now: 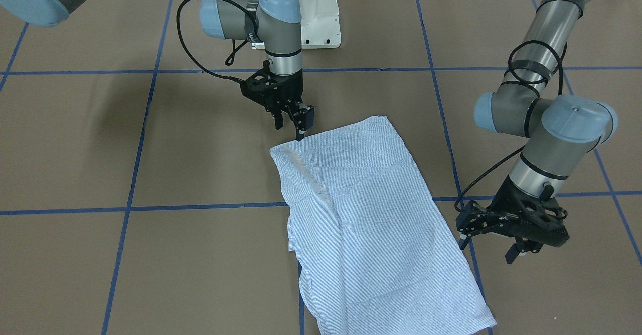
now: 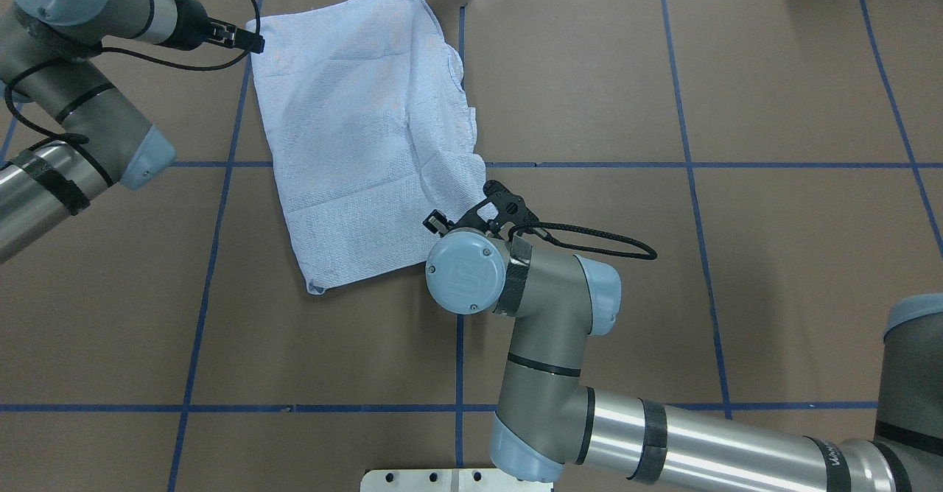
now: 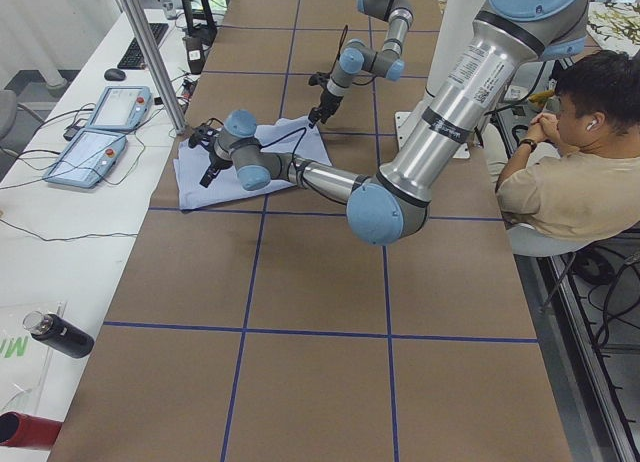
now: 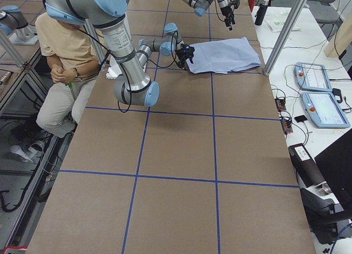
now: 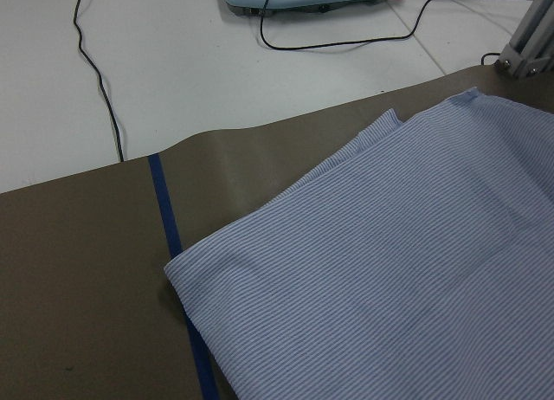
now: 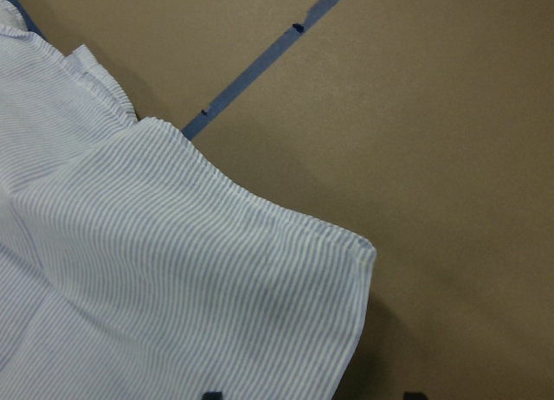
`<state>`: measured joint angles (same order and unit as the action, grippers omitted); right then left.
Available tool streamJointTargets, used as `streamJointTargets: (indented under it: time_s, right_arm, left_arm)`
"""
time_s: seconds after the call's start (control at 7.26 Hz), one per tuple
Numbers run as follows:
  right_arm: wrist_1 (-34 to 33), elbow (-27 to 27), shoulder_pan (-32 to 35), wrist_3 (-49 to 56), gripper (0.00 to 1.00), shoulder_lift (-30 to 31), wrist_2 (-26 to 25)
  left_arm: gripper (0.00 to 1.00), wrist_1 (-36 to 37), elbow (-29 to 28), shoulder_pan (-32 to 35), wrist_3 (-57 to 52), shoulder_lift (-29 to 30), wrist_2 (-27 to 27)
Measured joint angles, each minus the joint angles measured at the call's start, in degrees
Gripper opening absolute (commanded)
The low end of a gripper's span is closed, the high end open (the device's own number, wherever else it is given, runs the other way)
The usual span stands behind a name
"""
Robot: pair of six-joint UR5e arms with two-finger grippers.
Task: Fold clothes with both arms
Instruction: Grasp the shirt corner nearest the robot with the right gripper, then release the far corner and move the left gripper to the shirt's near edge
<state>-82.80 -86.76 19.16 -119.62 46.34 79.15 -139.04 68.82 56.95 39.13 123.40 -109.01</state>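
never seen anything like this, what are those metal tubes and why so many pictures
This is a robot with two metal arms, the left arm and the right arm, at a brown table. Six cameras catch one moment: one faces the robot across the table, one looks down from behind it, two stand at the table's ends, and one rides on each wrist, giving the cloth close-ups. On the table lies a blue-and-white striped shirt, folded into a rough rectangle. Each arm ends in a black two-finger pincer. The right pincer is open at one corner of the shirt; the left pincer looks open beside its edge at the other end. Neither holds anything. A seated person shows in the side views.
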Motion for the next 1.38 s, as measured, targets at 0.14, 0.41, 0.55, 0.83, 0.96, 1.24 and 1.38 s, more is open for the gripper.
streamJointTargets:
  time_s: [0.14, 0.41, 0.55, 0.83, 0.96, 1.24, 1.38]
  right_arm:
    - [0.03, 0.5, 0.0, 0.14, 0.67, -0.3, -0.65]
    - [0.08, 2.77, 0.02, 0.34, 0.67, -1.75, -1.53]
    - [0.05, 3.68, 0.02, 0.49, 0.67, -2.24, -1.76]
    - [-0.07, 4.55, 0.0, 0.99, 0.67, -2.51, -1.9]
    - [-0.1, 4.71, 0.0, 1.19, 0.67, -2.57, -1.95]
    - [-0.14, 5.56, 0.0, 1.3, 0.53, -2.98, -2.0]
    - [-0.13, 6.36, 0.0, 1.3, 0.34, -3.51, -2.05]
  left_arm:
    - [1.0, 0.0, 0.0, 0.0, 0.04, 0.0, 0.02]
    - [1.0, 0.03, 0.0, 0.0, 0.04, 0.0, -0.03]
    - [1.0, 0.02, 0.0, 0.0, 0.03, 0.0, -0.05]
    - [1.0, 0.0, 0.0, 0.0, 0.06, 0.0, -0.02]
    - [1.0, 0.0, 0.0, 0.0, 0.06, -0.07, -0.03]
    - [1.0, 0.0, 0.0, -0.05, 0.07, -0.22, -0.05]
    - [1.0, 0.0, 0.0, -0.08, 0.07, -0.25, -0.06]
